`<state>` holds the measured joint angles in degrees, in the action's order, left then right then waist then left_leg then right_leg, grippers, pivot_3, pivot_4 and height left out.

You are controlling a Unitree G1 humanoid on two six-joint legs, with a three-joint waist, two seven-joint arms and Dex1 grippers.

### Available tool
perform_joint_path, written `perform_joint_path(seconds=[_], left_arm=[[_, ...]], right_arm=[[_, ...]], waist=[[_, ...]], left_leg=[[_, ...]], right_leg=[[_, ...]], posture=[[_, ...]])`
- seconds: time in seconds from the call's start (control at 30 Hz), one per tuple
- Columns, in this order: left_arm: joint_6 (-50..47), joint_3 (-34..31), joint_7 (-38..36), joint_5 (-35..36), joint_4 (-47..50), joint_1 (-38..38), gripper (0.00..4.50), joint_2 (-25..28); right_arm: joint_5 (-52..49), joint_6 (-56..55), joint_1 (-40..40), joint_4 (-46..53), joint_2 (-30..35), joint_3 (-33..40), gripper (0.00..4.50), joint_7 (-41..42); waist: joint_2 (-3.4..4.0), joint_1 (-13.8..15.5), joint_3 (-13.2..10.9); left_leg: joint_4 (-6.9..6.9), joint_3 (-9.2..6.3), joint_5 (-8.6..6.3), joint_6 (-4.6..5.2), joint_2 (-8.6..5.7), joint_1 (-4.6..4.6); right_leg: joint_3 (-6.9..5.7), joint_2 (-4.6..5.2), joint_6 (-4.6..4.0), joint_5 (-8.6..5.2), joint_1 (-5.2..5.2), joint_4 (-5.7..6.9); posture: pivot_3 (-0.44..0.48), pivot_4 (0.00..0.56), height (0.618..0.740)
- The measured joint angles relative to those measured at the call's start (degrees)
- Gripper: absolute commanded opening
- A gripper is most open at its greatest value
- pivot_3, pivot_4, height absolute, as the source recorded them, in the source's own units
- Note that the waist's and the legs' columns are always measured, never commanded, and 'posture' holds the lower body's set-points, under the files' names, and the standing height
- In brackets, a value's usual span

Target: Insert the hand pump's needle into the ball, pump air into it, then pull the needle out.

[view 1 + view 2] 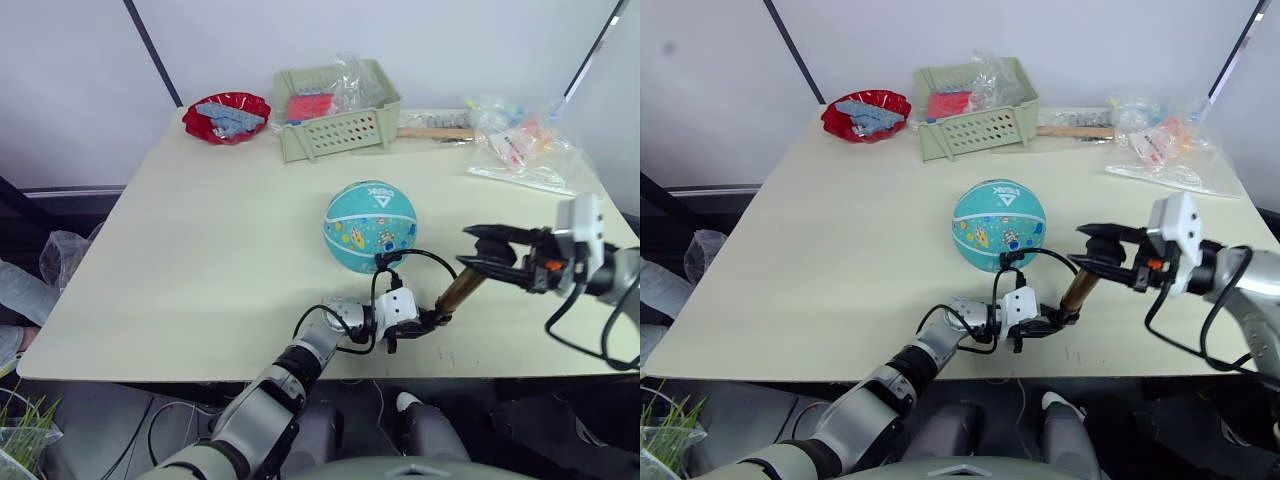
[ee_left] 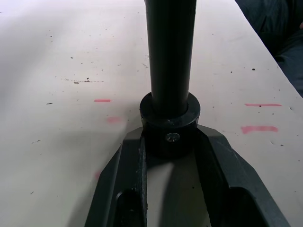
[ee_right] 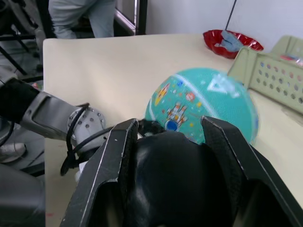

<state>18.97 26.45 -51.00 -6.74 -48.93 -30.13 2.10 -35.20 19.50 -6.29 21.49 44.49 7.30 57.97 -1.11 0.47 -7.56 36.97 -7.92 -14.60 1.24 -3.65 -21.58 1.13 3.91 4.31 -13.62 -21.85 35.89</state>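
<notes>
While I look down from the head camera, my left gripper (image 1: pixel 428 322) sits closest to me, near the table's (image 1: pixel 200 260) front edge, its fingers clamped on the bottom end of the hand pump (image 1: pixel 460 290). My right gripper (image 1: pixel 487 256) squeezes the pump's black handle at the top. Thin black hose (image 1: pixel 415 255) curls up to the ball (image 1: pixel 369 226), just behind. Far back sit a red bowl (image 1: pixel 227 117) and a green basket (image 1: pixel 336 110).
</notes>
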Motion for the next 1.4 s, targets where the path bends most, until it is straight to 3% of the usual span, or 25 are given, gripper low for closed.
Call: perform_joint_path(seconds=[0.17,0.33,0.57,0.8,1.0,1.2,1.4], left_arm=[[-0.63,-0.12,0.08,0.0,0.1,0.0,1.05,0.05],[-0.92,-0.22,0.04,0.05,0.37,0.01,1.05,0.03],[-0.91,-0.58,-0.24,0.38,0.94,-0.03,1.05,-0.65],[-0.87,-0.58,-0.65,0.49,1.05,0.0,1.05,-0.83],[-0.79,-0.58,-0.65,0.46,0.96,-0.17,1.05,-0.8],[-0.63,-0.56,-0.56,0.37,0.73,-0.2,1.05,-0.79],[-0.59,-0.56,-0.21,0.08,0.73,0.09,1.05,-0.58]], right_arm=[[6.76,-6.63,2.34,-3.61,-4.15,-4.46,1.67,-0.96],[6.31,-7.8,1.44,-4.58,-4.83,-3.91,1.67,-0.42],[-1.2,2.67,-2.25,-3.11,1.34,0.03,1.67,0.54],[-14.13,16.62,-9.45,0.4,10.09,8.2,1.67,-0.86],[-20.03,22.22,-14.88,0.65,13.87,12.43,1.67,-1.07],[-21.15,22.57,-16.53,0.9,13.06,13.44,1.67,-2.16],[-15.44,16.54,-10.39,6.14,10.83,11.07,1.67,-1.57]], waist=[[0.0,-0.3,0.1],[0.13,-0.37,0.16],[0.61,0.05,-0.3],[0.73,0.33,-0.64],[0.74,0.28,-0.67],[0.74,0.29,-0.67],[0.62,0.18,-0.52]], left_leg=[[0.02,0.02,0.0,0.0,-0.01,0.11],[0.02,0.02,0.0,0.0,-0.02,0.11],[0.06,0.01,0.01,0.01,-0.13,-0.22],[0.09,0.02,0.0,0.02,-0.15,-0.41],[0.09,0.03,0.0,0.02,-0.14,-0.4],[0.09,0.03,0.01,0.02,-0.12,-0.38],[0.08,0.04,0.0,0.02,-0.07,-0.24]], right_leg=[[0.04,0.0,0.02,0.01,0.1,0.01],[0.04,0.0,0.01,0.01,0.1,0.01],[0.03,0.1,-0.2,0.14,-0.17,0.01],[0.01,0.15,-0.22,0.15,-0.31,0.0],[0.0,0.14,-0.21,0.15,-0.31,0.01],[0.01,0.14,-0.2,0.15,-0.3,0.01],[0.02,0.1,-0.02,0.04,-0.21,0.02]], posture=[[0.0,0.15,0.74],[0.0,0.15,0.74],[0.0,0.15,0.74],[0.0,0.15,0.74],[0.0,0.15,0.74],[0.0,0.15,0.74],[0.0,0.15,0.74]])
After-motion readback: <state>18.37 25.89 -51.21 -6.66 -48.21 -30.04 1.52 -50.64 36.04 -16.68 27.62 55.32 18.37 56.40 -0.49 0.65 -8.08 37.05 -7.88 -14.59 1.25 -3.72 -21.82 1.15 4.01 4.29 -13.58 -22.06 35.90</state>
